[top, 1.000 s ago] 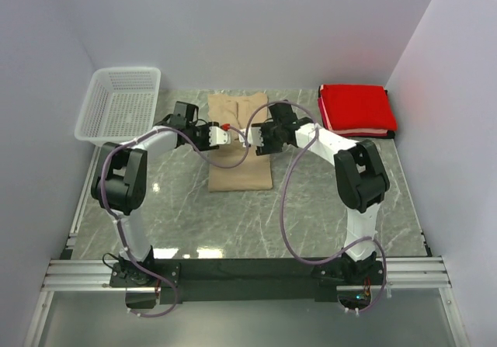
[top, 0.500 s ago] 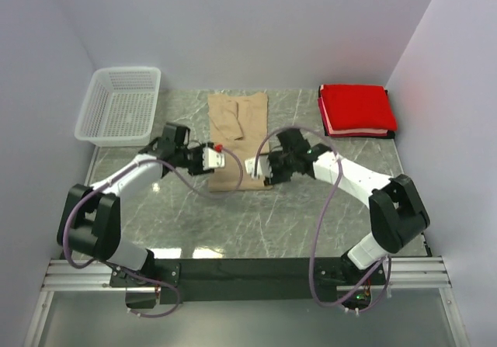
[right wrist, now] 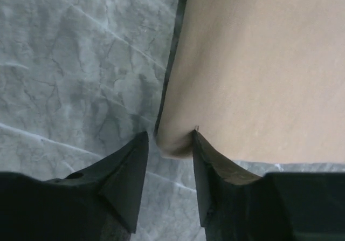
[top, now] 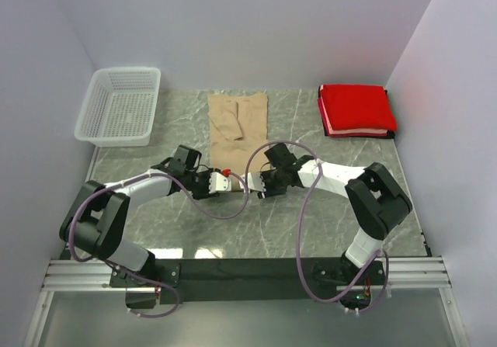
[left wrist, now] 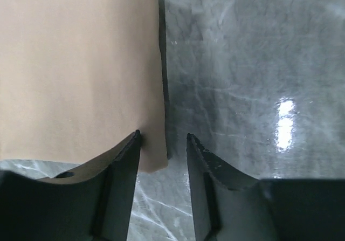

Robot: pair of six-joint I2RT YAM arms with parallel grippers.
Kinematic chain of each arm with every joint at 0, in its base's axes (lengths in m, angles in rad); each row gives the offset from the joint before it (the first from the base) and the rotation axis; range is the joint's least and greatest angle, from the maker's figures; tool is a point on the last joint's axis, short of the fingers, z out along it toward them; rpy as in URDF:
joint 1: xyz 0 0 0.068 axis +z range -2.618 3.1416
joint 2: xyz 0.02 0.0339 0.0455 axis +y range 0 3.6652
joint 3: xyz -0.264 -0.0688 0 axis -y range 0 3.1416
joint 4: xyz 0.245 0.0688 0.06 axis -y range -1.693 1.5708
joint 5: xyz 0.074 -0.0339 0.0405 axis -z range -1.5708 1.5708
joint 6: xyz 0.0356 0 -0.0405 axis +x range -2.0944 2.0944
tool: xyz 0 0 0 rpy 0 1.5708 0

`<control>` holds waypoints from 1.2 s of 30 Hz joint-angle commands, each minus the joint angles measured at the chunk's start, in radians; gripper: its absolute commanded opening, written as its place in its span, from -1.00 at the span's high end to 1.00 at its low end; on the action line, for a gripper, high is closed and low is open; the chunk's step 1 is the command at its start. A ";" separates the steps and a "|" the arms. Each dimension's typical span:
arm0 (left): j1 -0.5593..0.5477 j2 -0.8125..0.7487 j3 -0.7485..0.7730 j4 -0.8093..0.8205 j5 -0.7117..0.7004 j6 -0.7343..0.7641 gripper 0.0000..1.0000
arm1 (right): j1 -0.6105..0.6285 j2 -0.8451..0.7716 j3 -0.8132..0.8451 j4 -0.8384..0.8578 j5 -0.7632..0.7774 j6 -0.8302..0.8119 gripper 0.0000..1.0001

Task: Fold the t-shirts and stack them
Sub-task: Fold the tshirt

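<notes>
The left fingers (left wrist: 131, 157) stand apart, straddling one near corner of the tan t-shirt (left wrist: 75, 74). The cloth brushes one finger and leaves a gap to the other, so nothing is pinched. The right fingers (right wrist: 204, 155) are likewise parted around the other near corner of the same shirt, the hem touching one finger and clear of the other.

From above, both sets of fingers point inward toward each other, low over the grey marble surface (top: 272, 223), with the shirt's near hem between them. The rest of the tan t-shirt stretches away from the fingers as a long flat strip, sleeves tucked in at the far end.

The left arm (top: 147, 182) reaches forward and inward, lying low with its elbow out to the left. The right arm (top: 334, 172) mirrors it, elbow out to the right.

The red t-shirt (top: 357, 108) lies folded well beyond the right fingers, at the far right. A white mesh basket (top: 116, 136) sits well beyond the left fingers, at the far left.
</notes>
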 commanded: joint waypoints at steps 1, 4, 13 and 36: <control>-0.006 0.039 0.024 0.030 -0.045 -0.006 0.11 | 0.002 0.026 0.004 0.044 0.027 0.011 0.09; -0.007 0.072 0.041 0.017 -0.075 0.010 0.19 | 0.003 0.038 0.013 0.049 0.033 0.011 0.17; -0.004 0.121 0.078 -0.003 -0.096 0.044 0.81 | 0.005 0.067 0.052 0.020 0.056 0.014 1.00; -0.062 -0.541 -0.044 -0.541 0.168 0.075 0.99 | 0.225 -0.469 -0.094 -0.269 -0.014 0.262 1.00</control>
